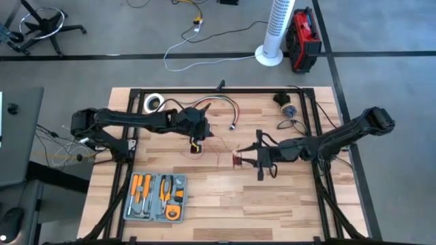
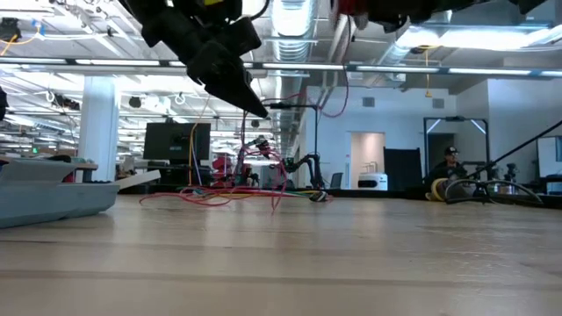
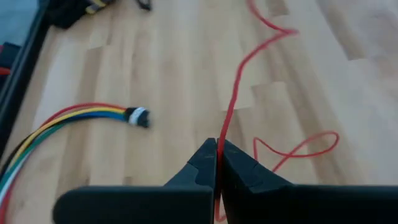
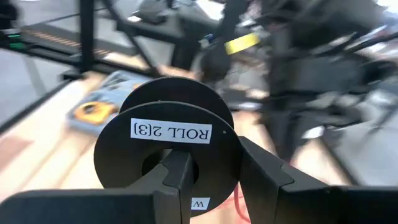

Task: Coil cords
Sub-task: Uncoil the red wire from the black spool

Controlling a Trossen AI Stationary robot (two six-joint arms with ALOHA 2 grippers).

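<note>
Wood table (image 1: 286,204) at the near edge, with a gray tool tray (image 1: 155,197) of orange-handled tools on the left part. Farther in, near the middle, right claw (image 1: 257,158) squeezed around a black spool (image 4: 166,146) with a white label. Spool held up off the table, one finger (image 4: 176,180) through its round middle hole, the other finger on the outside of the disc. Bit of red wire (image 3: 231,106) hanging just under the spool.

Just a little farther, left claw (image 1: 196,145) pinched tight on the same thin red wire. Both tips (image 3: 202,163) pressed together with the wire squeezed between them. Wire running on across the wood in a wavy line from there, and a small red loop lying beside the claw. Claw up in the air in the low view, tip pointing down. Messy red tangle lying on the table behind it.

Bundle of colored wires (image 1: 216,104) with a small plug beside the left claw, toward the far side. Roll of white tape (image 1: 153,103) at the far left corner. Small dark things (image 1: 287,103) at the far right corner.

Past the table, gray floor, white tower fan (image 1: 274,34) and red and black case (image 1: 303,37).
</note>
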